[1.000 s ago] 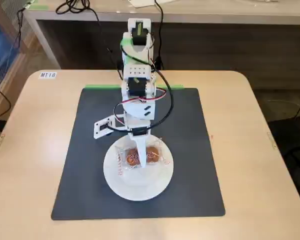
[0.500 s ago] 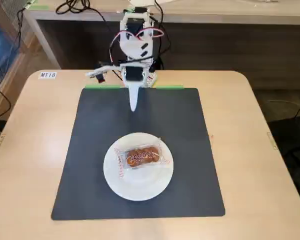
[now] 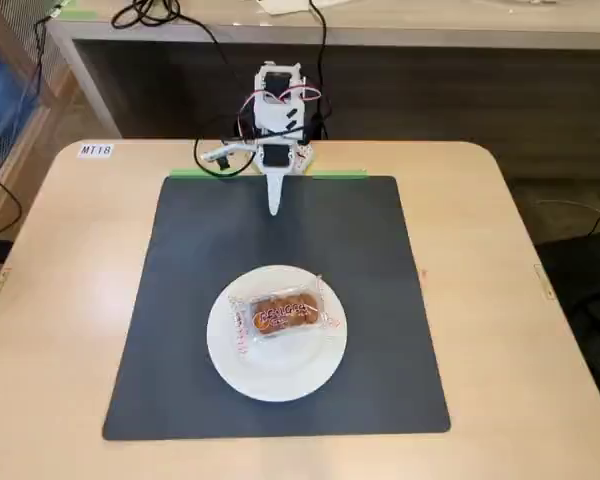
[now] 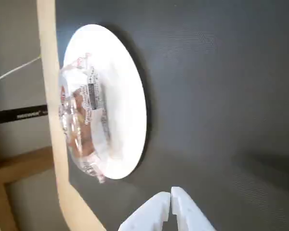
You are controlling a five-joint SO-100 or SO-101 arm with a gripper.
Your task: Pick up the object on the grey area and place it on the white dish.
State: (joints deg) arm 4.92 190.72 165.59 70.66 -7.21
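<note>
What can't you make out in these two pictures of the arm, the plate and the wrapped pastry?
- Print on the wrapped pastry: too small in the fixed view, blurred in the wrist view.
- The tabletop label: too small to read surely.
- The gripper: the bottom edge of the wrist view cuts it off behind the fingertips.
- White plate beneath the pastry: covered in both views.
- Grey mat: cut by the wrist view's edges.

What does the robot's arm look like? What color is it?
The arm is small and mostly white, with black blocks and red and white wires looped around it. Its gripper is white too, with two smooth fingers narrowing to a point.
</note>
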